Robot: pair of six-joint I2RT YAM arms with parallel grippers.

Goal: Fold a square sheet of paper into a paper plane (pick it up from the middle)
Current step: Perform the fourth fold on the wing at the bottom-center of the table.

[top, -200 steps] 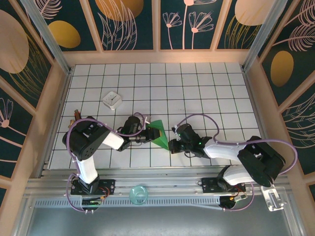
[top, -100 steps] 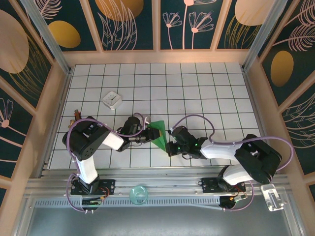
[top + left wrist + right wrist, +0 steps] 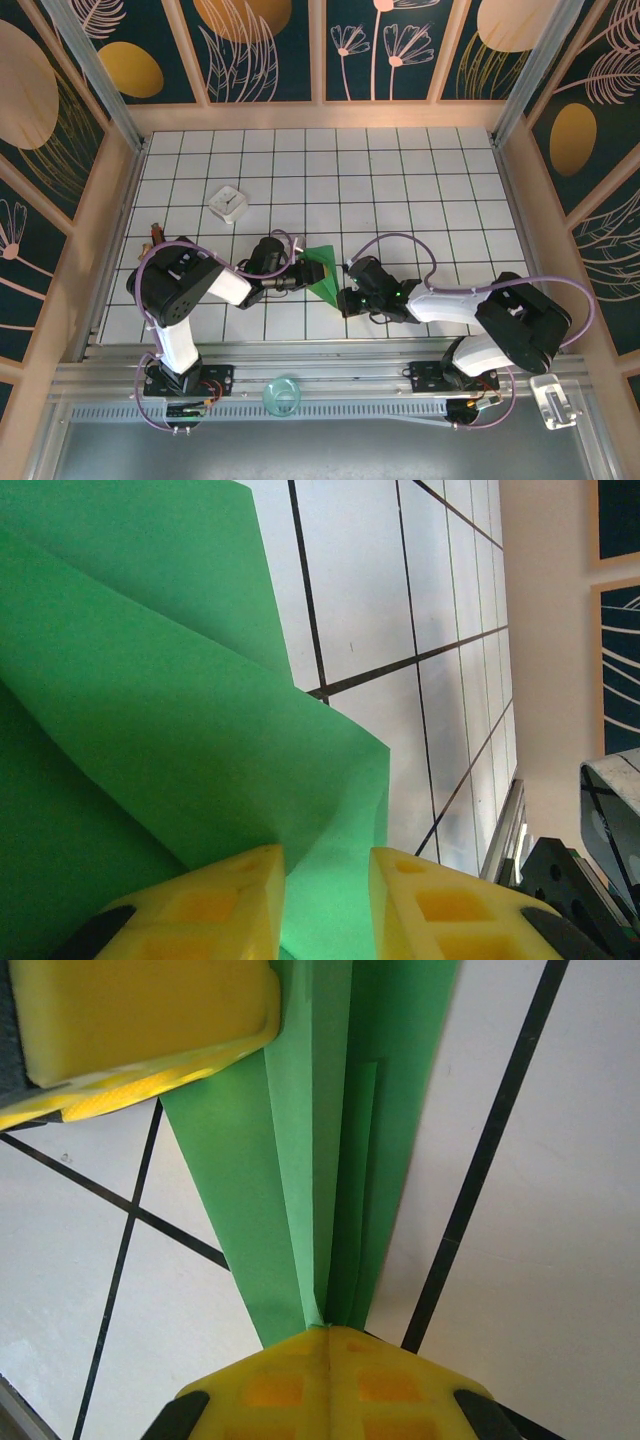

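Broadly, the white tiled table (image 3: 400,180) is lying open beyond the paper plane (image 3: 322,272), with bare rows of tiles running away from it. The left arm (image 3: 180,285) and right arm (image 3: 500,315) are reaching in low from either side of the plane, crowding its near side. The bright-green plane is resting creased on the tiles, its wide edge facing away and its narrow end pointing nearward. A small white clock (image 3: 228,203) is sitting well apart, far-left of the plane. The right gripper (image 3: 325,1332) is pinching the narrow end, fingers pressed together. The left gripper (image 3: 325,855) is straddling a raised edge, a gap showing between its yellow fingers (image 3: 220,890); whether it is clamping, I cannot tell.
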